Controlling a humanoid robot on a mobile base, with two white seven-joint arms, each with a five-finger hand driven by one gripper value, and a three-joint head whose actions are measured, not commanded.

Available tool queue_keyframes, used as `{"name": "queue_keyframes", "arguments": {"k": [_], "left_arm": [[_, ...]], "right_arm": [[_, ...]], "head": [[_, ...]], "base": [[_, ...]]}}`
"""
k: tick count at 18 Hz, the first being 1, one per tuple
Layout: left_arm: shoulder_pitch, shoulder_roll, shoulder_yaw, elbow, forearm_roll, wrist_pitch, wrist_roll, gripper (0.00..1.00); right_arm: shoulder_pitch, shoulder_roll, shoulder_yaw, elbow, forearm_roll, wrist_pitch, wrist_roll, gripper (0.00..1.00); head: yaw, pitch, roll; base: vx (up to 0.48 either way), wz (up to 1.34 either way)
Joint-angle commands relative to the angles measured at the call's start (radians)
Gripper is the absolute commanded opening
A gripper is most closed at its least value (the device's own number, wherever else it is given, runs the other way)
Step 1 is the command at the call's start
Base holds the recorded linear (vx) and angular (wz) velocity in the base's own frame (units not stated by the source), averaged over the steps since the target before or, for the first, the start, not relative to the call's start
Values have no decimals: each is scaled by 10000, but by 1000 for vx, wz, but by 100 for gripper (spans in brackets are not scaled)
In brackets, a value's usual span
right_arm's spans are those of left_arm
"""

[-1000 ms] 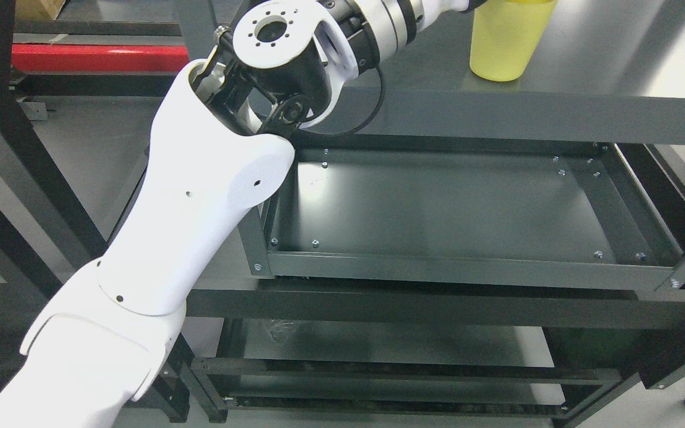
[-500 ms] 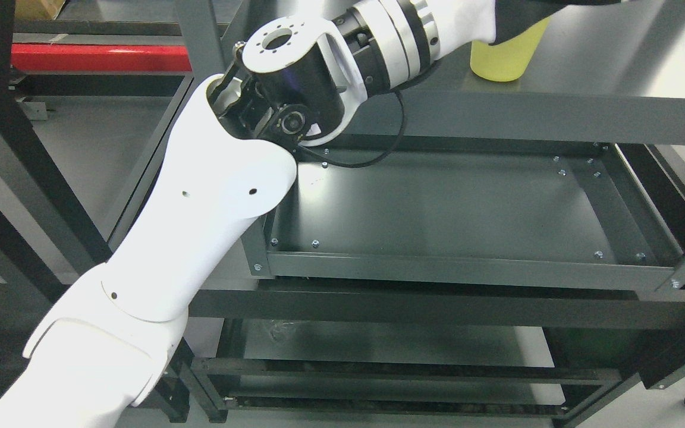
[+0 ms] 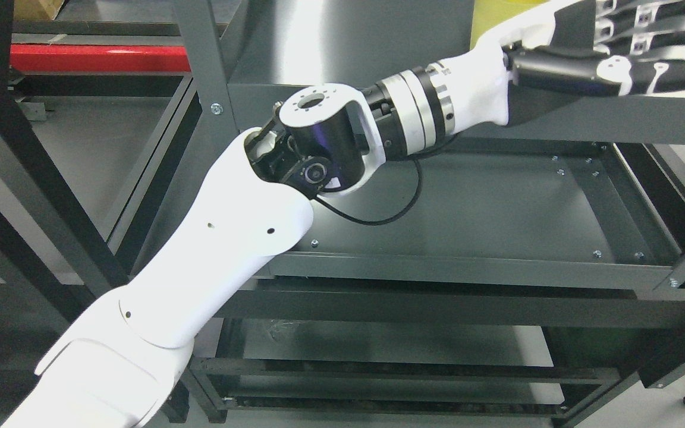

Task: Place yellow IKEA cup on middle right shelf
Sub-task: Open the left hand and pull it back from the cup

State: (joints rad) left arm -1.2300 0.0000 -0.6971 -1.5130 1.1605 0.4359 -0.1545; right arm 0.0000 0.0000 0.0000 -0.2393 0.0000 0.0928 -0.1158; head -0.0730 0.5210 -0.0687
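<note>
The yellow cup (image 3: 484,21) stands on the grey upper shelf (image 3: 348,41) at the top right; only a sliver of it shows behind my wrist. My left arm reaches up from the lower left, and my left hand (image 3: 669,47) hovers over the shelf's front edge (image 3: 616,122), in front of and to the right of the cup. Its black fingers (image 3: 651,35) stretch out to the right, spread, and hold nothing. My right arm is out of the picture.
Below the front edge lies a dark tray shelf (image 3: 497,208) with raised rims, and lower shelves (image 3: 378,345) sit beneath it. A grey upright post (image 3: 200,59) stands left of my elbow. A red beam (image 3: 99,57) runs along the upper left.
My left forearm has swung down and to the right, bringing the hand into the picture with fingers spread. The cup stays on the upper shelf, now mostly covered by the wrist.
</note>
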Motion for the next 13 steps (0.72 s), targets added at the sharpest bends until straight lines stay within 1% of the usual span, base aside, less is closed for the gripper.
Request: {"name": "queue_keyframes", "arguments": {"k": [1, 7, 10, 11, 13], "left_arm": [[1008, 174, -1525, -87, 253, -18, -4, 89], [1255, 174, -2339, -57, 268, -18, -97, 89], [1928, 174, -2692, 20, 131, -18, -97, 88], [2340, 174, -2723, 187, -173, -18, -97, 88], [3077, 174, -2632, 631, -1595, -48, -66, 91]], "right_arm": [[138, -175, 169, 0, -245, 7, -8, 99], [138, -175, 169, 0, -245, 7, -8, 99], [138, -175, 169, 0, -245, 7, -8, 99], [138, -175, 169, 0, -245, 7, -8, 99], [138, -175, 169, 0, -245, 7, -8, 99]], "head": [[0, 0, 0], [0, 0, 0], [0, 0, 0], [0, 0, 0], [0, 0, 0]], "base": [[0, 0], [0, 0], [0, 0], [0, 0], [0, 0]]}}
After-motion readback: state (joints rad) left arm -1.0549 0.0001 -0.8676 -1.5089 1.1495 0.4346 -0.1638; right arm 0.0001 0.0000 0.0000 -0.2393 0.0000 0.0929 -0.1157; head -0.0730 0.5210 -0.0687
